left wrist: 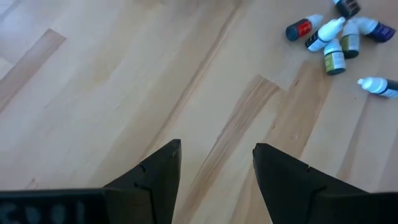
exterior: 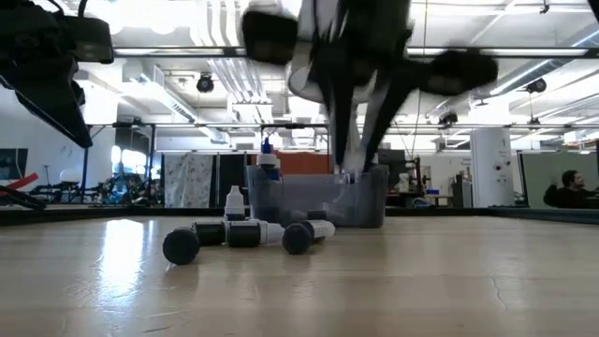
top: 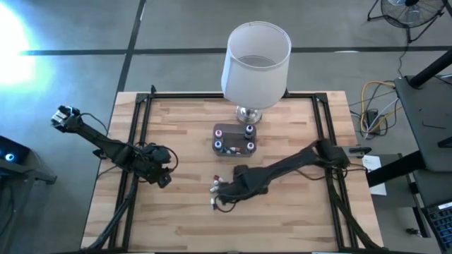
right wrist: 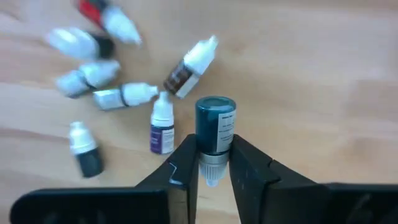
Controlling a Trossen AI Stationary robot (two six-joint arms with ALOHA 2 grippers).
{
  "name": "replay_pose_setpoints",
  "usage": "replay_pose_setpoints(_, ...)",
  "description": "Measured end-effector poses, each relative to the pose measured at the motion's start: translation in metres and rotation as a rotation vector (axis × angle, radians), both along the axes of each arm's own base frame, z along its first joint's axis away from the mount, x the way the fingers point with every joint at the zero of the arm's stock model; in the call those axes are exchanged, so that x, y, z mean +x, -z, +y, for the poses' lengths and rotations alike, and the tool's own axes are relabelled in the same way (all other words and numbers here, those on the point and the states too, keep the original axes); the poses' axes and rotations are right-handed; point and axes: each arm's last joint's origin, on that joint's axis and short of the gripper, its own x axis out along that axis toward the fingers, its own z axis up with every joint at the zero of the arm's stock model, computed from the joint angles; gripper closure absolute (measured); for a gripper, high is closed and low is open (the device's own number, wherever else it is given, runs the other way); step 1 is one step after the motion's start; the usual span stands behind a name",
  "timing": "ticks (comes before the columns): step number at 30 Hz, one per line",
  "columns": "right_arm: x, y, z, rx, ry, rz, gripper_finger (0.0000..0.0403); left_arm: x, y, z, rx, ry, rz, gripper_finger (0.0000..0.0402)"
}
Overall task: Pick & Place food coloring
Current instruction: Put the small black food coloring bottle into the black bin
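Between the right gripper's point(right wrist: 214, 163) fingers a teal-bodied bottle point(right wrist: 216, 132) is clamped at its white tip, so that its flat base is turned away from the wrist and its long axis is run straight out along the fingers. Beyond it, loose bottles point(right wrist: 124, 93) are scattered on their sides on the wooden table point(top: 282, 219), and one purple-labelled bottle point(right wrist: 162, 127) is seen close by the held one. From above, this gripper is found at the near middle of the table over that cluster, with the tub point(top: 234, 139) just beyond it toward the lamp point(top: 256, 63); several bottles are already stood in the tub. The coming move is judged to be a carry away from the cluster toward the tub, and the held bottle would have to be turned upright to go in. The left gripper point(left wrist: 216, 165) is held open and empty over bare wood, well to the left of the cluster.
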Motion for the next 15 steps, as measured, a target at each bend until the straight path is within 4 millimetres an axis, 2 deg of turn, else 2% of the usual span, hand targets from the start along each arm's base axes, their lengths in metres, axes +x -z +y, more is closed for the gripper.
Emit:
replay_pose_setpoints(3, -0.012, -0.036, -0.012, -0.145, 0.026, -0.023, 0.0337, 0.002, -0.001, -0.001, -0.018, -0.011, -0.024, 0.0225)
replay_pose_setpoints(7, -0.023, -0.069, -0.053, -0.297, 0.031, -0.001, 0.0336, 0.006, -0.003, -0.003, -0.057, -0.029, -0.077, 0.0225)
replay_pose_setpoints(11, -0.016, -0.075, -0.106, -0.329, -0.107, 0.030, 0.0331, 0.011, -0.006, -0.005, -0.076, -0.058, -0.134, 0.0225)
replay_pose_setpoints(15, -0.007, -0.074, -0.149, -0.334, -0.259, 0.038, 0.0296, 0.017, -0.007, -0.006, -0.112, -0.118, -0.189, 0.0225)
